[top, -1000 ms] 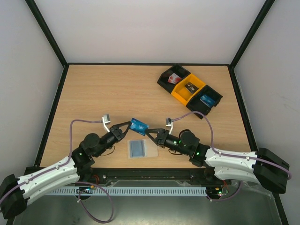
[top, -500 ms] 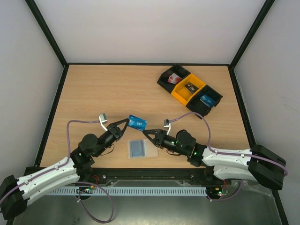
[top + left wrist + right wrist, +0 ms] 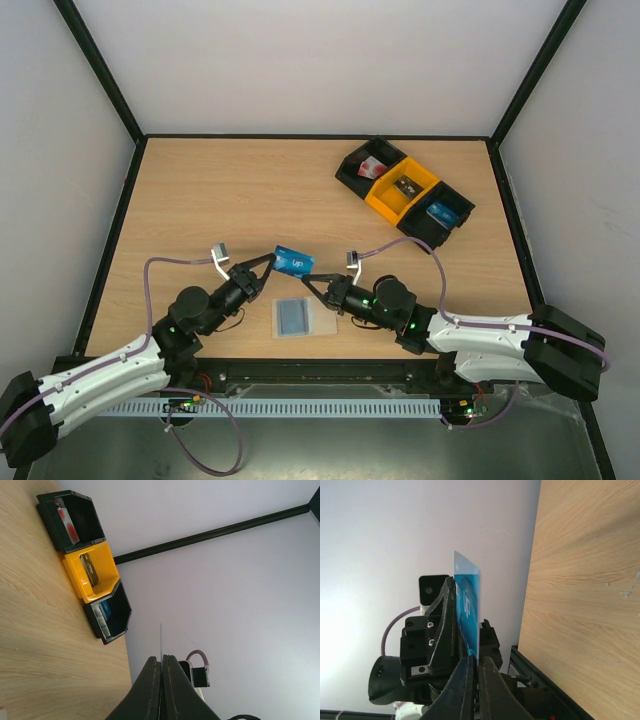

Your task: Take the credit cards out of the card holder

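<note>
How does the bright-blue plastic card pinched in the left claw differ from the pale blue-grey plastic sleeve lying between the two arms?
The bright-blue card is held off the wooden table by the left gripper; the pale blue-grey sleeve lies flat on it. The card is vivid blue with lighter markings; the sleeve is washed-out and dull. The sleeve looks larger than the card. Both are thin, flat rectangles.

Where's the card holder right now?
Top view: the card holder lies flat by the table's near edge, centre, just nearer than the credit card in the left gripper and the right gripper.
</note>
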You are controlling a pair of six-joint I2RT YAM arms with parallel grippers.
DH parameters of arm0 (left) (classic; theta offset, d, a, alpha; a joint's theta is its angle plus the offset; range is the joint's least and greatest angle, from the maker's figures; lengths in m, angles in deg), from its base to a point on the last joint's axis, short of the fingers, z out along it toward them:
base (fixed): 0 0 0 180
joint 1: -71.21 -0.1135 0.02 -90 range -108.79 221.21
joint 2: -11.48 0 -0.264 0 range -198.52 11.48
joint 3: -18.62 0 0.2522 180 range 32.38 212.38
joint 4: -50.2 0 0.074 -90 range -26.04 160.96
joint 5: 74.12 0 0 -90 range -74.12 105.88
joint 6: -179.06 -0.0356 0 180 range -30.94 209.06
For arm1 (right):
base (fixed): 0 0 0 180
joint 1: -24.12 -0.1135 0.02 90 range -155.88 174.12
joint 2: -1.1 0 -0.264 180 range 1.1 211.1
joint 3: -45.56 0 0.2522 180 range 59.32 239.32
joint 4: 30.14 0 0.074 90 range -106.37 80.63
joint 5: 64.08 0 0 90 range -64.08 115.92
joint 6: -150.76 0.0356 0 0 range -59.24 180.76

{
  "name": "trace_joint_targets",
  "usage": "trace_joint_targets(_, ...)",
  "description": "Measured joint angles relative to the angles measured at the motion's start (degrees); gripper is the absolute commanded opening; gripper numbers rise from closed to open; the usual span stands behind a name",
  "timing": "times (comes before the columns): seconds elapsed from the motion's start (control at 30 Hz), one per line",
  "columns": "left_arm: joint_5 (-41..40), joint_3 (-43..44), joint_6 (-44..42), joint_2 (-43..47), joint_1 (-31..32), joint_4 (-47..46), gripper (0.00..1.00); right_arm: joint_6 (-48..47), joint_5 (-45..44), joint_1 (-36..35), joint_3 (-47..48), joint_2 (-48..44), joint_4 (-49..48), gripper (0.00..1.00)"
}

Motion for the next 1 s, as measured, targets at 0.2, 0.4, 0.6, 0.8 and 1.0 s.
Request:
trace_joint_targets(0.2,-0.2,-0.1,1.1,0.0,0.0,-0.2,0.37,-0.2,-0.6,0.0,0.0,-0.1,-0.7,0.02)
trace_joint_targets(0.4,-0.1,-0.1,1.3,0.4,0.0,1.9,0.75,-2.3,-3.0,0.0,0.0,-2.4,2.3,0.02)
trace_joint_targets(0.6,-0.3,0.4,-0.4,2.2,0.0,9.0,1.0,-7.4,-7.8,0.8,1.9,-8.2,12.8,0.02)
trace_joint_targets(0.8,-1.1,4.8,-4.5,3.3,0.0,19.2,1.0,-13.6,-12.1,5.1,6.7,-11.4,24.9,0.02)
trace_joint_targets(1.0,-1.8,11.3,-12.1,3.2,0.0,30.3,1.0,-18.7,-12.4,13.7,12.2,-9.2,32.7,0.02)
